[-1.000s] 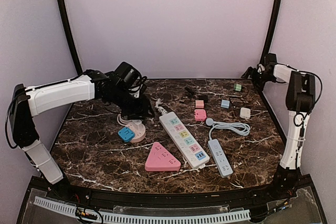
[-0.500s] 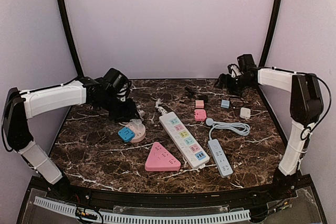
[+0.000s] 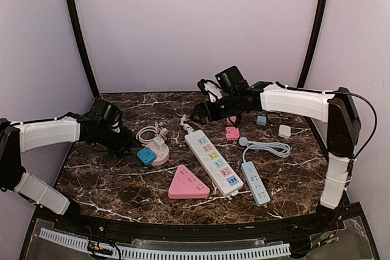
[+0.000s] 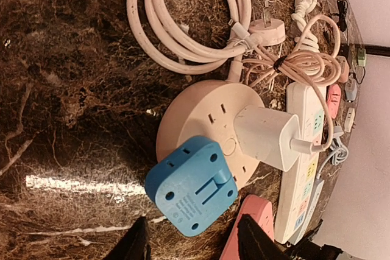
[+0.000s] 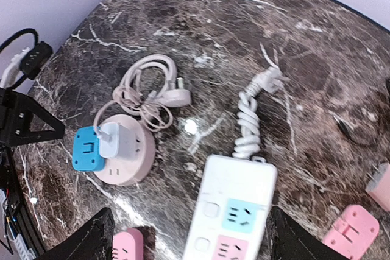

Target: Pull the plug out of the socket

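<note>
Left on the dark marble table (image 3: 109,181), the round pink socket (image 4: 201,114) holds a blue cube plug (image 4: 192,194) and a white charger block (image 4: 266,137), both seated: we've pulled nothing yet. Our left gripper (image 4: 194,245) waits just beside them with jaws spread, and our right gripper (image 5: 194,240) is spread wide, empty.

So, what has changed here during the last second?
The left pincer pulled back leftwards, away from the round pink socket, open and empty. The right pincer swung from the far right corner to over the far end of the long white power strip, open. The blue square plug and white charger stay plugged in.
</note>
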Motion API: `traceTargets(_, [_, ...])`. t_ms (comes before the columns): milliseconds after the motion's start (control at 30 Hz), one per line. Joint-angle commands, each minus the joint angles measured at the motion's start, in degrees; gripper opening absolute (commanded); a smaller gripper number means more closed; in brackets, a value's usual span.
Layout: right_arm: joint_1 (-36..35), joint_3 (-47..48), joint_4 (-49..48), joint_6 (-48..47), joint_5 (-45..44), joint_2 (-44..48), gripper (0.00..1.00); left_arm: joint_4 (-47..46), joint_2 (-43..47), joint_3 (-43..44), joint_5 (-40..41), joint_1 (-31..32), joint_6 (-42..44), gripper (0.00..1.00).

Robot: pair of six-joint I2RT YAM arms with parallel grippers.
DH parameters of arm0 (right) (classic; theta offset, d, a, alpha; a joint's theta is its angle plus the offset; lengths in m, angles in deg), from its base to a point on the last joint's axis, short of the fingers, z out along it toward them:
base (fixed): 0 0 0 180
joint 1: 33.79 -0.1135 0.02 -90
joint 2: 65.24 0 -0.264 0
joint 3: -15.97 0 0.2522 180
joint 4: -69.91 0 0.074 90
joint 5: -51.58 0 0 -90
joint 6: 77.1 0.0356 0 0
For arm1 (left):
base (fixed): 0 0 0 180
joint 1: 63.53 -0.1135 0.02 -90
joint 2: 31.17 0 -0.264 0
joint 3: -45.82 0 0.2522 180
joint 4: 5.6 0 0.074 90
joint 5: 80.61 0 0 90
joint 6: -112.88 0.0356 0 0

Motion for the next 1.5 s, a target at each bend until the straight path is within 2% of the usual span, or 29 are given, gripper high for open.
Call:
traceTargets(0, [-6.5, 7.6, 1.7, -5.2, -4.1, -5.6, 0.83, -12.2, 2.4, -6.0, -8.6, -1.9, -5.9, 0.48])
traceTargets(233, [-11.2, 18.8, 6.1, -5.0, -4.5, -15.6, 0.81, -30.6, 1.2, -16.1, -13.3, -2.8, -13.9, 0.49])
traceTargets(367, [-13.3, 23.3, 7.0, -5.2, -4.6, -19.5, 0.80, -36.3, -0.2, -19.3, -14.0, -2.9, -16.8, 0.49])
traceTargets(667, [-15.3, 33.6, 9.7, -5.6, -8.1, -28.6, 0.78, -39.4, -2.7, -21.6, -14.7, -2.9, -17.8, 0.49])
traceTargets(900, [-15.7, 37.1, 10.5, -5.2, -9.5, -32.3, 0.72, -40.3, -3.3, -22.8, -14.4, -2.9, -18.1, 0.49])
traceTargets(1200, [-16.2, 38.4, 10.3, -3.7, -10.3, -34.6, 0.48, -42.8, -5.4, -23.1, -14.8, -2.9, -18.3, 0.52])
traceTargets(1333, [-16.8, 38.0, 10.2, -3.3, -11.2, -34.5, 0.27, -43.9, -5.9, -23.1, -14.7, -2.9, -18.7, 0.52])
traceTargets(1467, [-16.9, 35.5, 9.7, -1.8, -13.9, -32.9, 0.12, -46.6, -6.4, -23.5, -14.9, -2.9, -19.6, 0.51])
